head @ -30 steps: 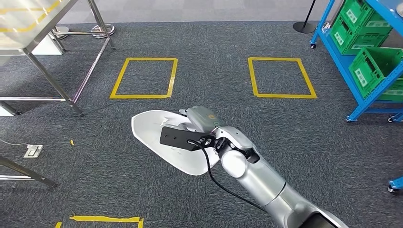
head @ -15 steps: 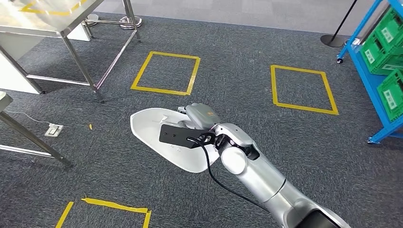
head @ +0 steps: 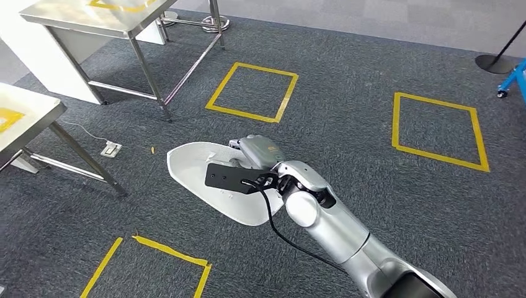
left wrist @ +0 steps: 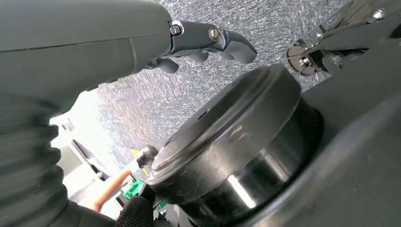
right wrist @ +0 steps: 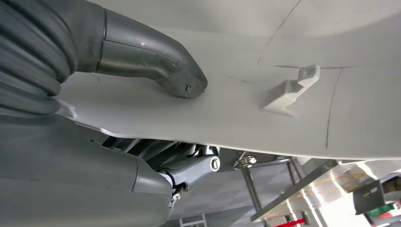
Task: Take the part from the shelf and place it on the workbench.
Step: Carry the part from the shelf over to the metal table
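My right hand (head: 260, 155) holds the white curved shell part (head: 192, 171) out in front of me, above the grey carpet. In the right wrist view the thumb (right wrist: 156, 61) presses on the part's (right wrist: 246, 99) upper face and the darker fingers (right wrist: 189, 170) grip from beneath. A small white clip (right wrist: 293, 90) stands on that face. A steel workbench (head: 93, 18) with yellow tape on its top stands far left; a second bench (head: 25, 112) is at the left edge. My left hand (left wrist: 118, 42) hangs at my side, fingers (left wrist: 213, 40) loosely apart, holding nothing.
Yellow tape squares (head: 251, 93) (head: 437, 130) mark the carpet ahead, and another (head: 155, 261) lies near my feet. A floor socket (head: 111, 148) with a cable sits under the benches. A stanchion base (head: 496, 62) and a blue shelf foot (head: 512, 87) are at the far right.
The camera has turned left: the blue shelf with green crates has slid out of view and the benches have come in. My right hand still holds the part the same way.
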